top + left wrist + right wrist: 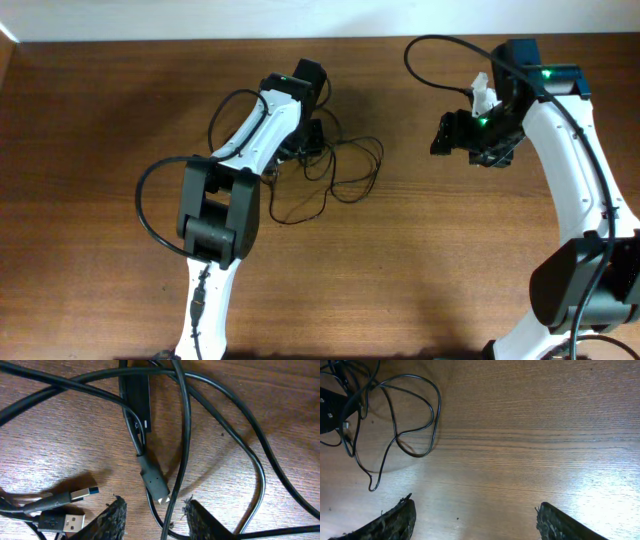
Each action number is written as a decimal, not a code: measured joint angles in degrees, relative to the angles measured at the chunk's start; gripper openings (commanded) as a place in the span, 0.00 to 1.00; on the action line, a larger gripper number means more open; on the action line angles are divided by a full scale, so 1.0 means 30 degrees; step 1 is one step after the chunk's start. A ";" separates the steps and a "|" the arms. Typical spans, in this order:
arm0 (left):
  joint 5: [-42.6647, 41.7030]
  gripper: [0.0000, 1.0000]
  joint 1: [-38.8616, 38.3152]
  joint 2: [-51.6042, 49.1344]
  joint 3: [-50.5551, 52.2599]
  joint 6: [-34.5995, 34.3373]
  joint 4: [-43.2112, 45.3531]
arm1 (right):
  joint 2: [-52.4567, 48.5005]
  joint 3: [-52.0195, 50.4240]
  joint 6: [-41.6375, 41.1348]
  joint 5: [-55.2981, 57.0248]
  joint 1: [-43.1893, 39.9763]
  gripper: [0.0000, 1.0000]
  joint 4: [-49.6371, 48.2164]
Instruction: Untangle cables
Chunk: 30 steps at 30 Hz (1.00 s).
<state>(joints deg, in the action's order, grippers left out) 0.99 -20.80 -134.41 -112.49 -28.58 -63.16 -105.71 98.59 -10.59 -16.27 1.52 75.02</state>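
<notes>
The cables [335, 175] lie bunched in thin black loops on the wooden table, right of my left gripper [308, 140]. In the left wrist view my left gripper [154, 512] is open, low over the tangle, with a cable strand [182, 450] running between its fingers. A small plug with a silver tip [156, 486] lies just ahead of the fingers, and two silver USB plugs [75, 507] lie at the left. My right gripper [455, 135] is open and empty above bare table [475, 517]; the cable loops [400, 425] show at its view's upper left.
The thicker black arm cables arc over the table by the left arm [150, 195] and the right arm [440, 50]. A dark flat rectangular part [135, 395] lies under the strands. The table's far edge [200, 40] runs along the top.
</notes>
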 measured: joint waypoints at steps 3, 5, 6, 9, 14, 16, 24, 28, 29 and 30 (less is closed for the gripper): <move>0.0022 0.44 -0.0576 0.0000 0.0991 -0.0219 0.0284 | 0.0000 0.0000 0.0000 0.0000 0.0000 0.79 0.0000; 0.0029 0.39 -0.1377 -0.0007 0.1180 -0.0291 0.0437 | 0.0000 0.0000 -0.0007 0.0000 0.0000 0.79 0.0000; 0.0029 0.33 -0.1807 -0.0007 0.1217 -0.0291 0.0634 | 0.0000 0.0000 0.0000 -0.0007 0.0000 0.79 0.0087; 0.0051 0.00 -0.2149 0.0015 0.1479 -0.0408 0.1013 | 0.0000 0.0000 -0.0015 0.0000 0.0000 0.79 0.0109; -0.0095 0.00 -0.1727 0.0007 0.0481 0.0124 0.0131 | 0.0000 0.0000 -0.0007 -0.0007 0.0000 0.79 0.0211; -0.0117 0.00 -0.0656 0.0517 -0.2900 0.1566 -0.2681 | 0.0000 0.0022 -0.0007 -0.0102 0.0000 0.78 -0.0007; -0.2623 0.00 -0.0117 0.6637 -0.9224 0.4408 -0.6841 | 0.0000 0.0109 -0.1632 -0.6317 0.3475 0.73 -0.6331; -0.3993 0.00 0.0889 0.8612 -0.9224 0.4422 -0.6156 | 0.0000 0.0102 -0.3286 -0.6462 0.3526 0.74 -0.6805; -0.4299 0.00 0.0984 0.8990 -0.9224 0.4422 -0.5850 | 0.0000 0.0102 -0.3432 -0.6448 0.3526 0.74 -0.6754; -0.4743 0.00 0.0976 0.9544 -0.9224 0.4401 -0.5013 | 0.0000 0.0102 -0.3541 -0.6390 0.3526 0.74 -0.6739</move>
<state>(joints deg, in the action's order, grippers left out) -13.23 -17.87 -105.78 -140.16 -15.38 -78.19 -105.71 98.89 -21.21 -35.44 12.10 54.81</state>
